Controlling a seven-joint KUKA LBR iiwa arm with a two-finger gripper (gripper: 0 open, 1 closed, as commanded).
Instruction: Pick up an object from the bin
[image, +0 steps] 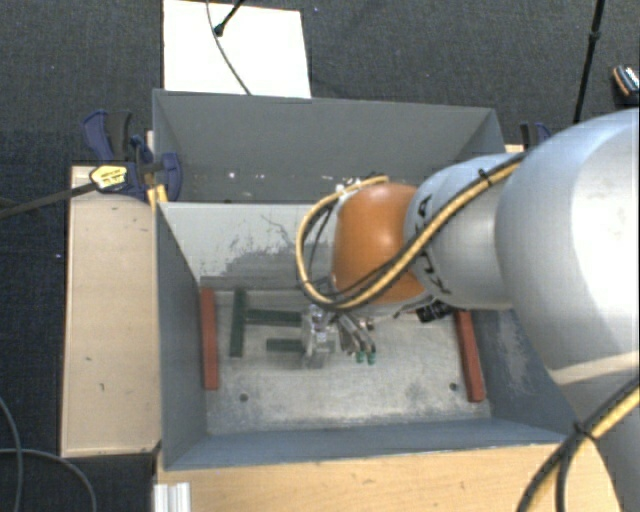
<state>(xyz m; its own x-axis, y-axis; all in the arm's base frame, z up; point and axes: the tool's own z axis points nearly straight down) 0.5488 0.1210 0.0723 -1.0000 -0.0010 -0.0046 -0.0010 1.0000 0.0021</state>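
Short dark green flat bar (284, 347) is the piece nearest the hand (338, 346). It lies flat on the floor of the grey metal bin (182, 330), left of the middle. Its right end reaches the hand or slips just under it, and contact cannot be made out. The hand is low over the floor, beneath the arm's orange cover (372, 245). Whether it is clenched or released I cannot tell, and nothing can be seen grasped in it.

Just behind the short bar, a crosswise dark green bar (276, 317) and a lengthwise dark green bar (237, 322) form an L. A left reddish-brown strip (208, 340) lies along the foot of the left wall and a right reddish-brown strip (470, 357) along the right wall, both well apart from the hand.

By my judgement the step in hand is closing in on a piece at the floor, with the lift not yet done. The next move likely calls for centring the hand across the short bar's narrow width, not off its end, and clenching squarely. A thin, flat bar on bare metal offers little edge to catch, so it may slide or tip out when raised.
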